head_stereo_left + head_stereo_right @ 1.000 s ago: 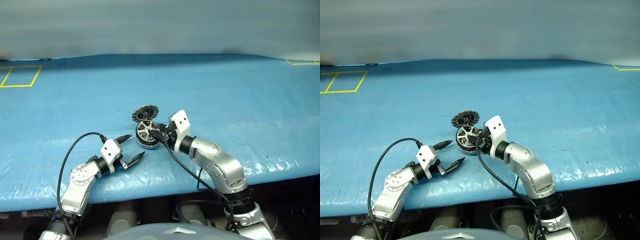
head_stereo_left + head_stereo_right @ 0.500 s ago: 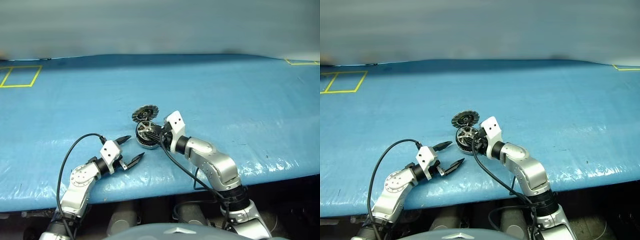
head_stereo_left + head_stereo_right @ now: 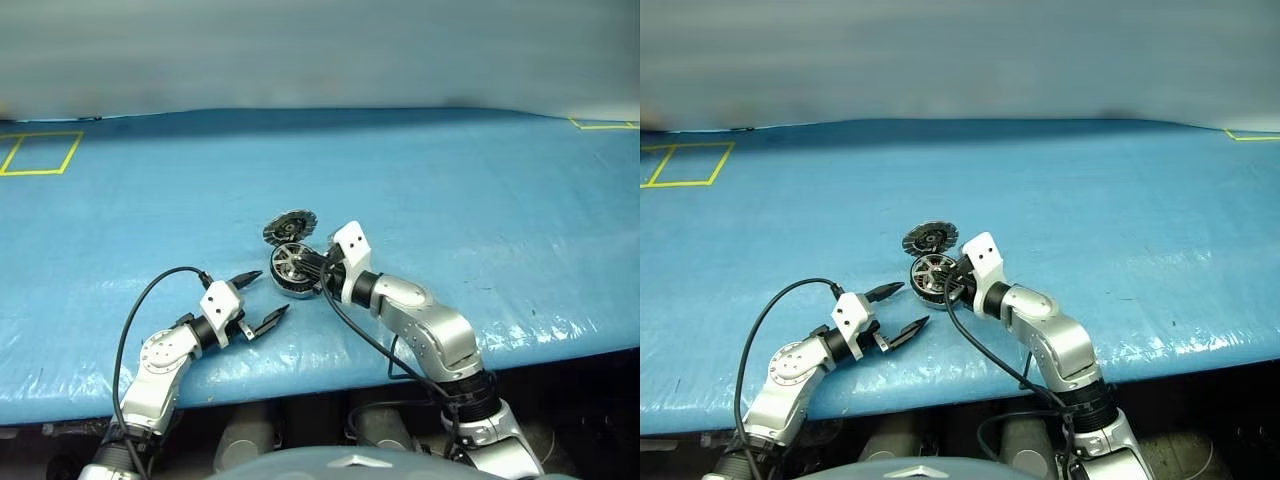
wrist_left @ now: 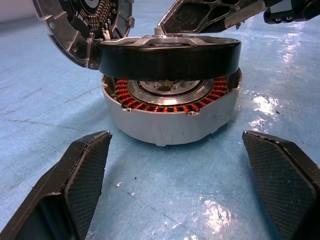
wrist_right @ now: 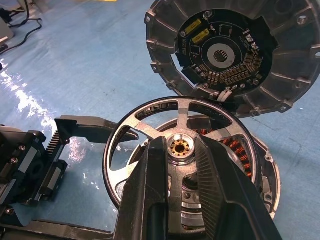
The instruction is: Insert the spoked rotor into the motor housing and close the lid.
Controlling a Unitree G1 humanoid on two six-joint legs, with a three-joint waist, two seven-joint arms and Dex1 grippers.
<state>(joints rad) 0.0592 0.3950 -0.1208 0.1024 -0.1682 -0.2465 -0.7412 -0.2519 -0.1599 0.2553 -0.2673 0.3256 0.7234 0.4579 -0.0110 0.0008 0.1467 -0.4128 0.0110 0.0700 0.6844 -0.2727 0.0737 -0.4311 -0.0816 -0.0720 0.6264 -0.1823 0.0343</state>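
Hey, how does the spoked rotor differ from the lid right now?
The dark-rimmed silver-spoked rotor is an open wheel; the round grey metal lid is a solid disc carrying a circuit board. The rotor hangs over the copper-wound grey motor housing, gripped by the right tool; the lid stands open behind it. Both are round.

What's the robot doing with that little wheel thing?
It's putting a motor together. The right claw is pinching the spoked rotor at its middle and holding it just above the motor housing, the round case with coppery windings. The rotor sits tilted over the opening, not dropped in yet. The lid stands open behind the housing. The left claw waits nearby on the blue table, open and holding nothing.
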